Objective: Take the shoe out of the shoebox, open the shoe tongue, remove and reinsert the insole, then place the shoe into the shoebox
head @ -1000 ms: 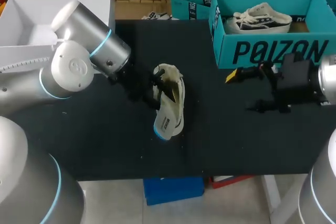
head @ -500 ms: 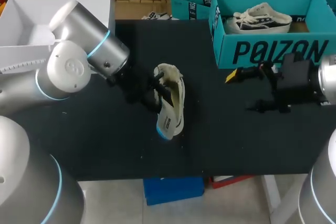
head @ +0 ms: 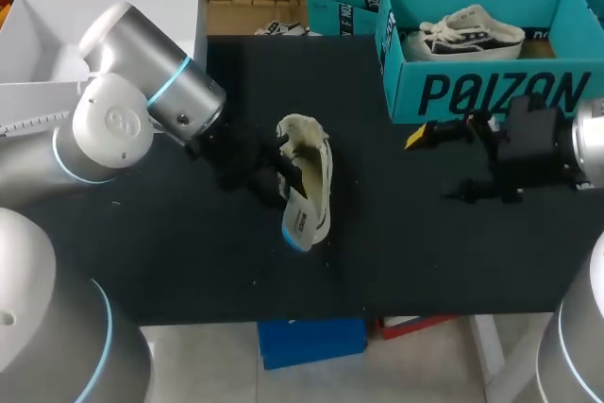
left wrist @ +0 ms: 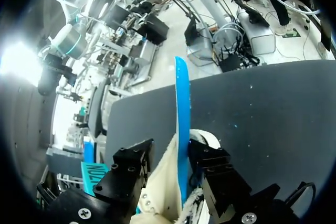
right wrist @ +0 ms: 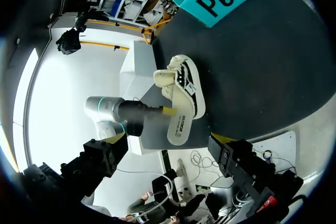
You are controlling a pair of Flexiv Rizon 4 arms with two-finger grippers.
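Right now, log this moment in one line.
left gripper part open around insole | shoe outside box | right gripper open, empty

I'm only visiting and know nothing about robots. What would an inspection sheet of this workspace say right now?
Surface: black table, carrying the shoe and the box.
Job's things: cream low-top shoe upright mid-table, with blue showing at one end; open teal cardboard shoebox at the far right of the table.
Clutter: second cream and black shoe lying inside the shoebox.
Grippers: left claw part open around the cream shoe's insole, one finger on either side; right claw open and empty, in front of the shoebox, apart from the cream shoe.
Cables: nothing seen on the table.
Surroundings: nothing seen reaching over the table.
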